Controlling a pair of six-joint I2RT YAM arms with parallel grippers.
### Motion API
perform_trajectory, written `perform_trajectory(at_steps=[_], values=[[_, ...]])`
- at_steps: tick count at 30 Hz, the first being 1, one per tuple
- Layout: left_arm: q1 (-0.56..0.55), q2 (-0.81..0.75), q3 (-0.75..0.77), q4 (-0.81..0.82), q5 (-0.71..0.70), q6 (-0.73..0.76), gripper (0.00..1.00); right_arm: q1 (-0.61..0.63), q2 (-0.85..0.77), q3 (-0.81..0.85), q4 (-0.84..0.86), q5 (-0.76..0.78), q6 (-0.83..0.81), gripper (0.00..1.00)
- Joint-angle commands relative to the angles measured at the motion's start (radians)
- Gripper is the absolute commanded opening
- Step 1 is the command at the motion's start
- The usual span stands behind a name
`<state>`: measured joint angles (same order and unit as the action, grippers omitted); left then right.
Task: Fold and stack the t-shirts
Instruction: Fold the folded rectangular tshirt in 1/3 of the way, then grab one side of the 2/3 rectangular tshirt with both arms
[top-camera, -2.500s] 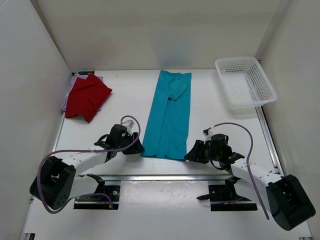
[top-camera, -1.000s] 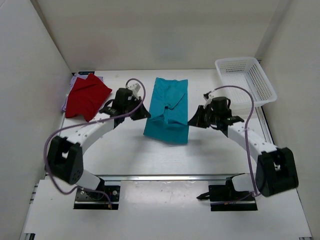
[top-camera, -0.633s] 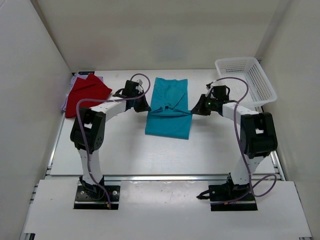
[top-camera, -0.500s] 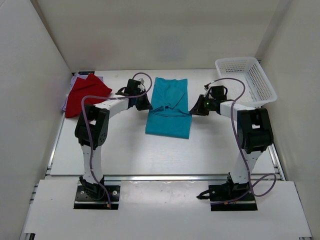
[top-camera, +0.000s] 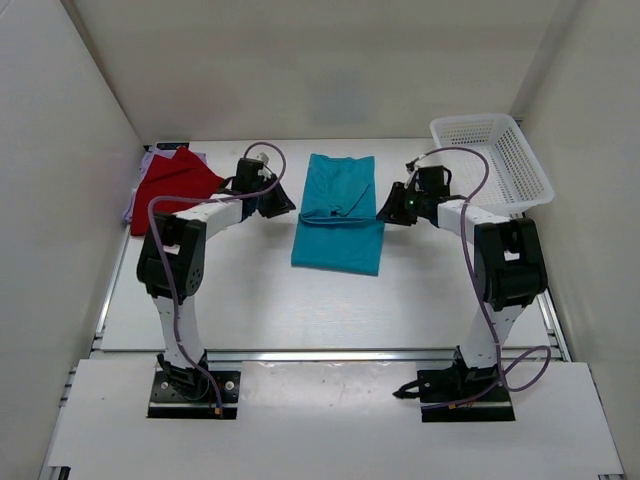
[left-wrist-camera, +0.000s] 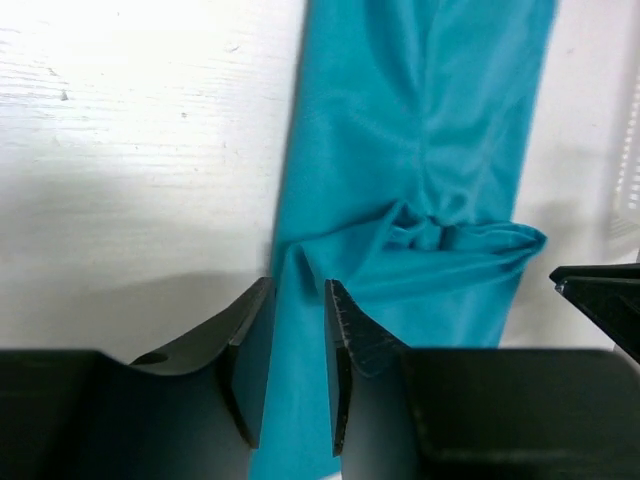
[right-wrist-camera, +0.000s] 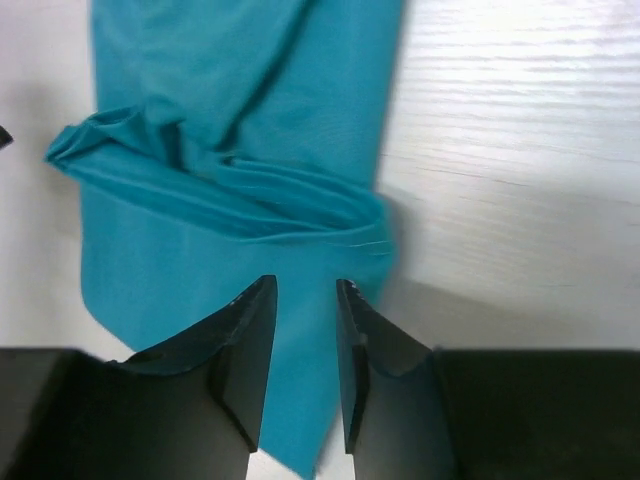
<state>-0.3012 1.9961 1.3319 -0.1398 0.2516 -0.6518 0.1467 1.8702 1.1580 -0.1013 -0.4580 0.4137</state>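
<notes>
The teal t-shirt (top-camera: 338, 213) lies at the table's middle, its near third folded up, with a bunched ridge (left-wrist-camera: 450, 240) across it where the upper layer ends. My left gripper (top-camera: 278, 204) stands at its left edge and my right gripper (top-camera: 386, 212) at its right edge. In the left wrist view the left gripper (left-wrist-camera: 300, 300) is open, with teal cloth (left-wrist-camera: 430, 130) showing in the gap. The right gripper (right-wrist-camera: 305, 300) is open too, over the teal cloth (right-wrist-camera: 230, 80). The deep red t-shirt (top-camera: 170, 187) lies at the far left on the lavender one (top-camera: 151, 158).
A white lattice basket (top-camera: 490, 165) stands at the far right corner. White walls close in the table on the left, back and right. A metal rail (top-camera: 320, 352) runs along the near edge in front of the arm bases.
Both grippers carried the teal shirt's near end toward the far end, folding up its near third. Their jaws were shut on the cloth and have now parted, and both have risen slightly.
</notes>
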Motion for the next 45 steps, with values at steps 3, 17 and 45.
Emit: perform_trajectory(at_steps=[3,17,45], values=[[-0.062,-0.232,-0.165,0.158,-0.02,-0.014,0.34,0.132,-0.137,0.008,0.034,0.154,-0.065,0.0],[-0.179,-0.206,-0.546,0.388,0.012,-0.094,0.26,0.324,0.119,0.164,0.035,0.085,-0.07,0.0],[-0.118,-0.495,-0.873,0.443,0.091,-0.095,0.56,0.165,-0.445,-0.575,0.339,0.044,0.161,0.38]])
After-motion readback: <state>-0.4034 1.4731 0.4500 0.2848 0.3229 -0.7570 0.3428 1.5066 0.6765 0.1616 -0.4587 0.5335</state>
